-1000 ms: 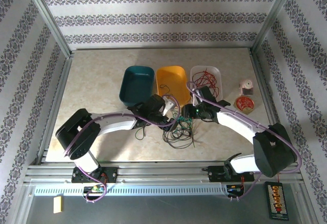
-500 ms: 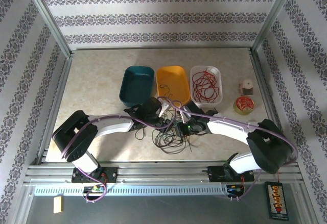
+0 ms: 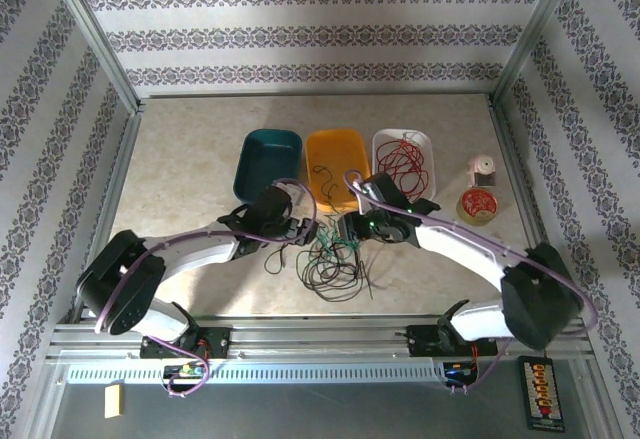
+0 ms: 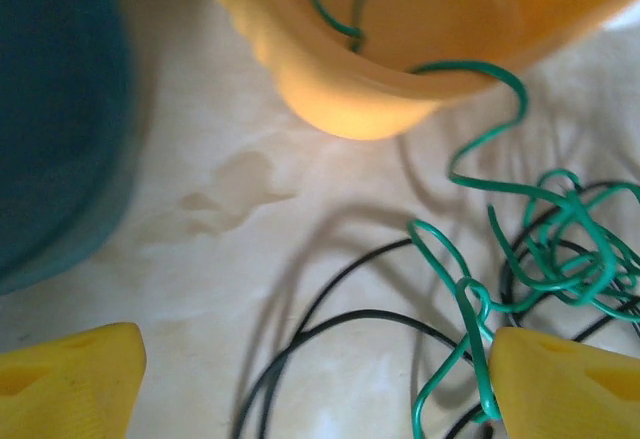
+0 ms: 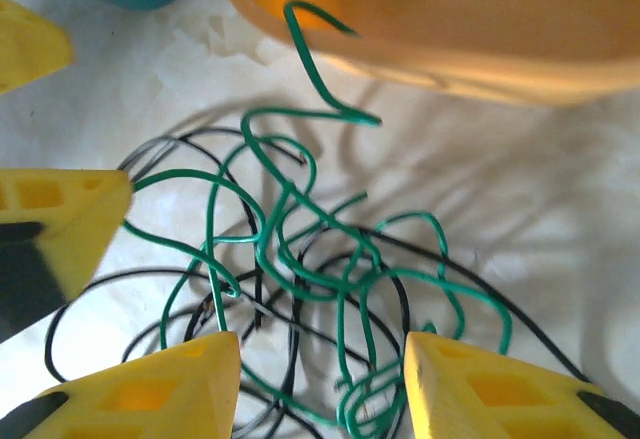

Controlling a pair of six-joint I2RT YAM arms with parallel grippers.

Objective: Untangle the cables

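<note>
Because the cables (image 3: 333, 259) are not yet separated, take the orange bin (image 3: 335, 159) as the reference for every position below. The tangle lies on the table (image 3: 190, 159) just off the bin's near side. It consists of green cable (image 5: 300, 259) wound through black cable (image 4: 330, 329) in loose, overlapping loops. One green strand climbs from the knot over the bin's near rim and ends inside the bin. The green cable's long run therefore points from the knot toward the bin, while the black loops spread farther out from the bin.

State of the left gripper (image 4: 318, 349): jaws spread wide, holding nothing. It sits low, off the bin's near-left corner. In the left wrist view the green knot lies toward its right finger (image 4: 565, 384). One green loop is touching or just beside that finger; which of the two cannot be told. Bare table and a black arc occupy the gap.

State of the right gripper (image 5: 322, 344): jaws partly apart, nothing pinched. It sits just off the bin's near rim. In the right wrist view the densest green crossings lie directly ahead of and between its fingers (image 5: 150, 389).

Judgement: the right arm is the nearer to the knot. A grasp on the green strand, drawn toward the bin, would likely follow that strand's axis. The left gripper would first need to shift toward the knot to restrain the black loops.
</note>
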